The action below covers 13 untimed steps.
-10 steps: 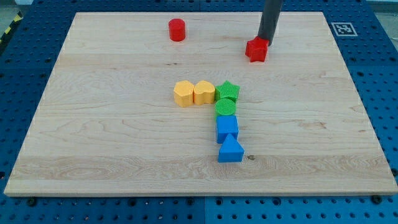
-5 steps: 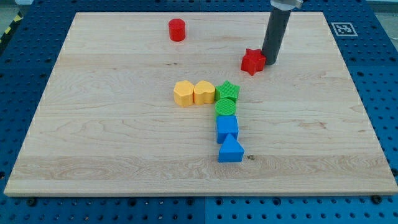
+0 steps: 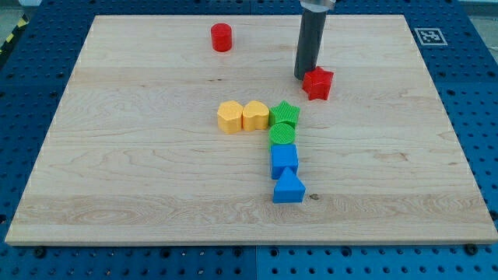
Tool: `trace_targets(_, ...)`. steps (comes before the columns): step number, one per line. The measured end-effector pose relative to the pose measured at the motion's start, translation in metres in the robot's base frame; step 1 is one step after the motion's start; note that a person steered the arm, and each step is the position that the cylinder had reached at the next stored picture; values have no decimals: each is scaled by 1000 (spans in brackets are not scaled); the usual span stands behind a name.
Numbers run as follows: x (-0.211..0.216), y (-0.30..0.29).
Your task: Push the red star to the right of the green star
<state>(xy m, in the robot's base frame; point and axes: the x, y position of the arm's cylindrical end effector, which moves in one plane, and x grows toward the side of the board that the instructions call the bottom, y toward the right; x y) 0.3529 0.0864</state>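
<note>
My tip (image 3: 305, 77) stands touching the small red plastic star (image 3: 318, 82) on its left. The green plastic star (image 3: 285, 113) lies below my tip, apart. No hand fitted; rod only.

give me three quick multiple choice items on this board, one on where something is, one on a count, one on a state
1. Where is my tip relative to the red star?
A. at its left edge
B. at the view's bottom of it
C. far off by the red cylinder

2. How many blue blocks are there?
A. one
B. two
C. three

3. The red star and the green star are:
A. touching
B. stacked
C. apart

Key: 1 A, rod end sits against the star's left side; 2 B, blue blocks and; 3 C, bare wood shows between them.
</note>
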Motion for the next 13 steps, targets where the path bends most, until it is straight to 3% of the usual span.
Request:
trace_targets(5,27,0)
trace_targets(6,-9,5)
trace_targets(10,56,37)
trace_targets(13,70,37)
